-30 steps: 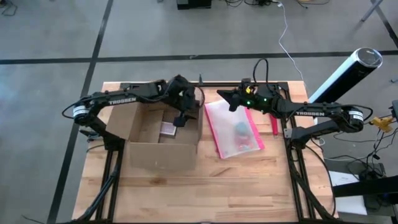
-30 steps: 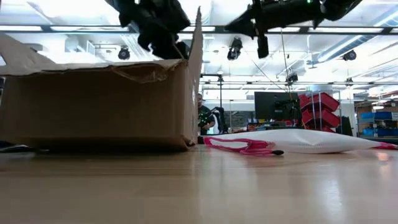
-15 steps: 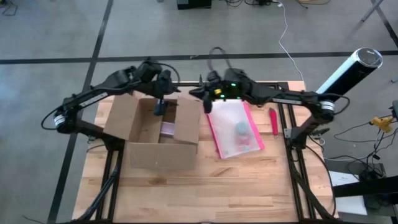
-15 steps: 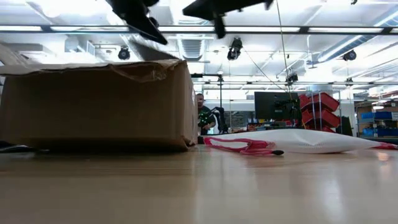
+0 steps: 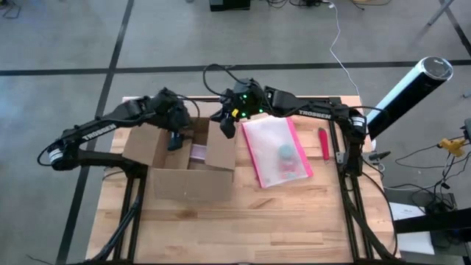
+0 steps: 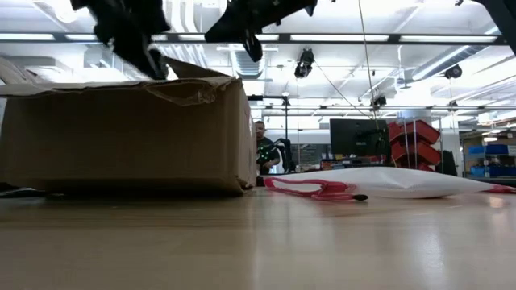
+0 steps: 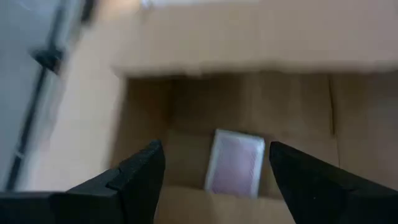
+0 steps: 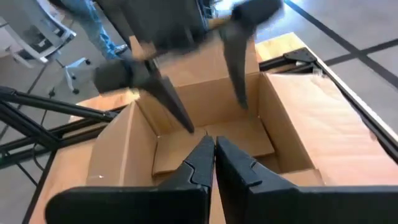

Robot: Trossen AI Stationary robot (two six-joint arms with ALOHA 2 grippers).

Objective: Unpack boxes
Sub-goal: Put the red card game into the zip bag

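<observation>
The cardboard box (image 5: pixel 188 158) sits on the table's left half, flaps up; the left gripper (image 7: pixel 214 171) hangs over its opening, fingers spread, seemingly lining up on the small packet (image 7: pixel 235 163) inside; the right gripper (image 8: pixel 214 152), fingers together, hovers at the box's right flap, perhaps to press it aside

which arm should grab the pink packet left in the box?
Left, probably. The left gripper hangs open over the cardboard box, with the pink packet between its fingers in the wrist view. The right gripper is shut, at the box's right flap.
</observation>
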